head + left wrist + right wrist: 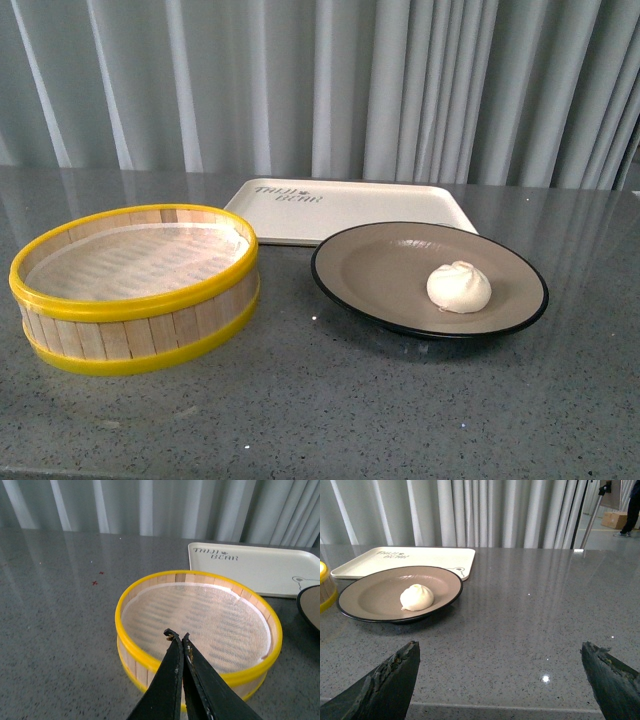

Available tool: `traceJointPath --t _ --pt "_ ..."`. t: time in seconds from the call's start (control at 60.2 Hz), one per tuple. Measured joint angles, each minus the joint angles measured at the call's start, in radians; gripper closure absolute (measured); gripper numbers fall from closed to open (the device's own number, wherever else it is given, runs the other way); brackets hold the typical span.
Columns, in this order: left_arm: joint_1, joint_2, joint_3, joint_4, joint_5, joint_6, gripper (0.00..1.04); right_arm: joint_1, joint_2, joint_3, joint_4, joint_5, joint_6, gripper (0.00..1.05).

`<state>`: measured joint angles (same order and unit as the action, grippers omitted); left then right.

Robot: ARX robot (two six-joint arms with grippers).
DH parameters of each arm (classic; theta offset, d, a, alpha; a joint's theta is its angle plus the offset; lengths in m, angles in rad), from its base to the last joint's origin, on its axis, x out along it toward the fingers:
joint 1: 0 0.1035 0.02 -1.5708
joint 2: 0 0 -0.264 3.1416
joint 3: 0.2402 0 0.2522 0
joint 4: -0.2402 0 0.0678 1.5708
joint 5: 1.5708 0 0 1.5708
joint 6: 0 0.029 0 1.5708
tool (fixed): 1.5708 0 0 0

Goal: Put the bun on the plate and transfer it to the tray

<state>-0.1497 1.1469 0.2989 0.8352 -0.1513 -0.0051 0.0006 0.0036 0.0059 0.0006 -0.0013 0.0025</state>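
Grey speckled countertop before a pale pleated curtain; 4 objects on it, neither arm visible in the front view.

Left gripper: fingers pressed together, nothing between them, tips poised above the near rim of the yellow-rimmed steamer basket. Basket lined with white cloth, otherwise bare.

Right gripper: fingers spread wide, nothing held, low over bare countertop.

Bun: ahead of the right gripper and off toward the left-arm side, well apart from its fingertips. Resting upright, pleats uppermost, inside the plate, slightly off the plate's centre toward the rim that faces this gripper.

Tray: beyond the plate as seen from the right gripper, with nothing on it in any view, lettered corner toward the basket. Far rim of plate just beside the tray's near edge; contact or gap not determinable.

Step in hand, as judged: 1st half complete, with bun on plate; 2nd half, transfer to tray, not yet begun.

Next move, as judged: reach forward with the open right gripper to the nearest stretch of black rim, clear of the bun. Close 1 finger over and 1 under that rim. Lift only enough to clear the tray's low edge, keep the plate level against rolling of the bun, carry away from the gripper's present position and set down flat within the tray.
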Motion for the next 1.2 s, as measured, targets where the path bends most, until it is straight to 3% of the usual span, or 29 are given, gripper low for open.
traceJointPath --t 0.382,0.465,0.814,1.195 --pt "0.068 -0.225 -0.166 -0.057 0.070 0.000 1.01 0.000 0.000 0.000 0.000 0.000 0.000 0.08" --pt "0.126 -0.288 -0.193 -0.092 0.146 0.000 1.01 0.000 0.000 0.000 0.000 0.000 0.000 0.08" --pt "0.148 -0.441 -0.272 -0.152 0.150 0.000 1.01 0.000 0.000 0.000 0.000 0.000 0.000 0.08" --pt "0.148 -0.680 -0.273 -0.372 0.149 0.000 1.01 0.000 0.000 0.000 0.000 0.000 0.000 0.08"
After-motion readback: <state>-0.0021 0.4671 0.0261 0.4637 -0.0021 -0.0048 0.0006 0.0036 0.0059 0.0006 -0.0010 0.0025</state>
